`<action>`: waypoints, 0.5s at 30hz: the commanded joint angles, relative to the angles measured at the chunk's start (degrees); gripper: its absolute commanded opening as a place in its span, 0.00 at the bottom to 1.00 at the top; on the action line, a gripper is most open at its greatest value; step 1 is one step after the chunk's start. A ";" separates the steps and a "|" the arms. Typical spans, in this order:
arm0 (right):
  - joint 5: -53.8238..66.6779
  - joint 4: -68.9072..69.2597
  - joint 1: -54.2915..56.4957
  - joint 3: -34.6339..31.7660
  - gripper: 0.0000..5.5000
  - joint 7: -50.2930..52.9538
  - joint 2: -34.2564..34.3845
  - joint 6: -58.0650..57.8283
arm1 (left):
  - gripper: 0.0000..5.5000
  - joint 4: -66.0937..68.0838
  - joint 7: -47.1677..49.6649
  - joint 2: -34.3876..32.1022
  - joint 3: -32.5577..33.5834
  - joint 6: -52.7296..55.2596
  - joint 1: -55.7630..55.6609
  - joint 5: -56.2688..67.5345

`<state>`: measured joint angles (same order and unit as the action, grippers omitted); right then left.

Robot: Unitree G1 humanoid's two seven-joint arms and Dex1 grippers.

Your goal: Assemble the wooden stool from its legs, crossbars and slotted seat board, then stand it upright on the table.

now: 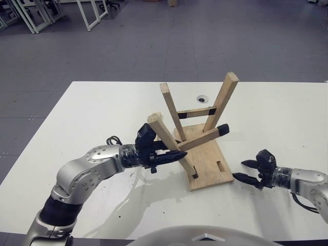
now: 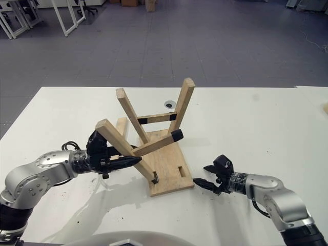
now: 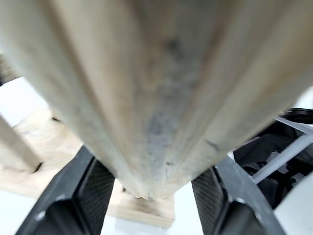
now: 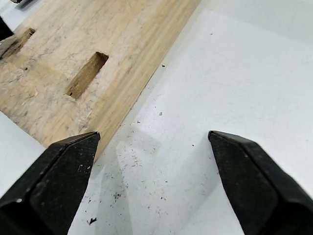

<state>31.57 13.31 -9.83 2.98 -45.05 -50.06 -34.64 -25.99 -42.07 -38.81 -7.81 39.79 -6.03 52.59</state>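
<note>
Left pincer (image 1: 180,155) grips leg (image 1: 163,130); right pincer (image 1: 239,169) spread beside seat board (image 1: 210,159).

The white desk (image 1: 92,118) holds a wooden seat board (image 1: 209,160) lying flat. A small round hole (image 1: 203,98) is in the desk behind it. Tiny dark crumbs (image 4: 92,221) lie beside the board.

Were pale tan: slotted wooden seat board (image 1: 210,165), square wooden leg (image 1: 164,134). Had black ends: thin wooden crossbar (image 1: 196,111). Was white: flat table (image 1: 102,113).
</note>
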 commanded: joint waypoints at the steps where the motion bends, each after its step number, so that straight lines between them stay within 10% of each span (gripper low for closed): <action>1: -1.53 0.52 -0.44 0.57 0.75 -0.84 0.93 -0.74 | 0.38 1.73 -1.60 1.54 -0.66 -1.66 -1.52 -4.00; 15: -2.37 4.41 -0.15 -0.47 0.75 -0.69 2.70 -2.16 | 0.38 6.66 -10.28 -0.37 -6.44 -7.53 -0.39 -17.06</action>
<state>29.07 15.55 -10.02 2.07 -45.20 -48.24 -36.17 -22.58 -52.95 -38.65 -12.42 31.60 -6.78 41.11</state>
